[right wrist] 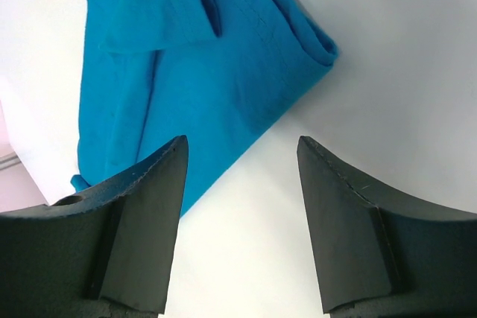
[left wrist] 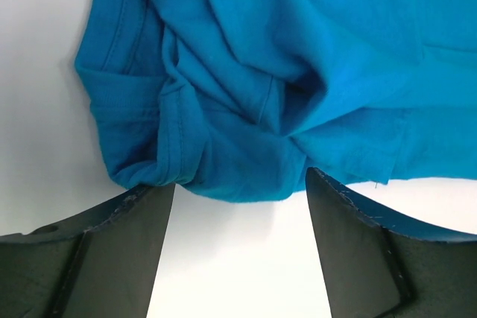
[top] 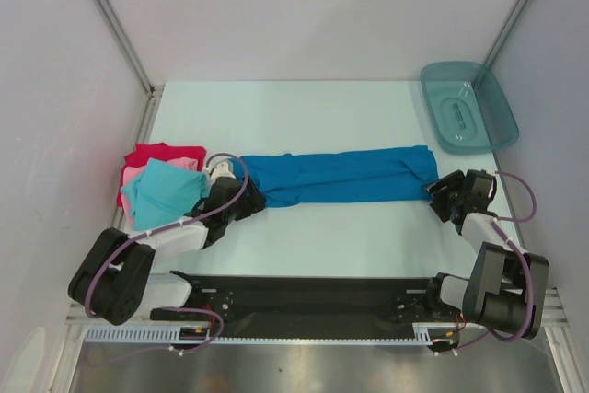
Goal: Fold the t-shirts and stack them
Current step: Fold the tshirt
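The medium blue t-shirt (top: 340, 176) lies folded into a long band across the table. My left gripper (top: 247, 202) is open at its left end, where the cloth is bunched (left wrist: 246, 87) just beyond the fingertips. My right gripper (top: 440, 198) is open at its right end; the folded corner (right wrist: 186, 72) lies ahead and left of the jaws, untouched. The light turquoise t-shirt (top: 164, 190) sits on the pink one (top: 133, 176) and the red one (top: 161, 154) in a pile at the left.
A teal translucent plastic tray (top: 467, 106) stands at the back right corner. White walls enclose the table on three sides. The arm bases sit on the black rail (top: 304, 301) at the near edge.
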Available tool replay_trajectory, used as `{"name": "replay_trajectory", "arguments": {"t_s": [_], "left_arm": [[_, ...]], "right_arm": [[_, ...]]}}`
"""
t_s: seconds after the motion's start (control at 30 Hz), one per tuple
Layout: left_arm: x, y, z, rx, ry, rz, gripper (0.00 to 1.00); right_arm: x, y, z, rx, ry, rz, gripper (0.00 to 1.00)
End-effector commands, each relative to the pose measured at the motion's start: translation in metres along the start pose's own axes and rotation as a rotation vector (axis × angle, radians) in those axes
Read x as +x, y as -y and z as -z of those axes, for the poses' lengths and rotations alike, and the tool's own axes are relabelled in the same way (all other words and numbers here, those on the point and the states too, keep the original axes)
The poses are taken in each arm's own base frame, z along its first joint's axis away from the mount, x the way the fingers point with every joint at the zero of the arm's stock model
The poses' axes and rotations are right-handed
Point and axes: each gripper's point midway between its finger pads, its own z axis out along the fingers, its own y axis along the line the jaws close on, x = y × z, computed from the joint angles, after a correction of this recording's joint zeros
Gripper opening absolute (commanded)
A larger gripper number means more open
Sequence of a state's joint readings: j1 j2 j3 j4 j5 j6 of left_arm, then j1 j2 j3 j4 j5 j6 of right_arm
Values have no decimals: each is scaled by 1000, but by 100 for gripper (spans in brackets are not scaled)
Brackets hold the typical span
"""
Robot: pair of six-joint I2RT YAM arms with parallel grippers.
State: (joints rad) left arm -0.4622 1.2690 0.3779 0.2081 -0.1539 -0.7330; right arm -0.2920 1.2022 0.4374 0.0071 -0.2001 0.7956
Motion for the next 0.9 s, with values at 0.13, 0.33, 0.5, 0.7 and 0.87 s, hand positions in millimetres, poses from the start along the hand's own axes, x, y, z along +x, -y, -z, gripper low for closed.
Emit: {"name": "replay_trajectory", "arguments": {"t_s": [0.13, 0.33, 0.5, 0.7, 0.87], "left_arm": [[-4, 0, -10, -27, -4, 5, 76], [-7, 7, -18, -24, -15, 13, 73], [-15, 8, -14, -37, 3, -2, 73], [-24, 10, -10, -44, 22, -15, 72], [-26, 10, -10, -42, 26, -20, 56]], "right_arm": [[-11, -9, -6, -52, 48, -42, 65], [-13, -10, -21, -48, 40, -74, 65], [-15, 1, -26, 0, 54, -104, 65], [-17, 3, -38, 23, 42, -147, 64], [-21, -2, -47, 16, 36, -178, 63]]}}
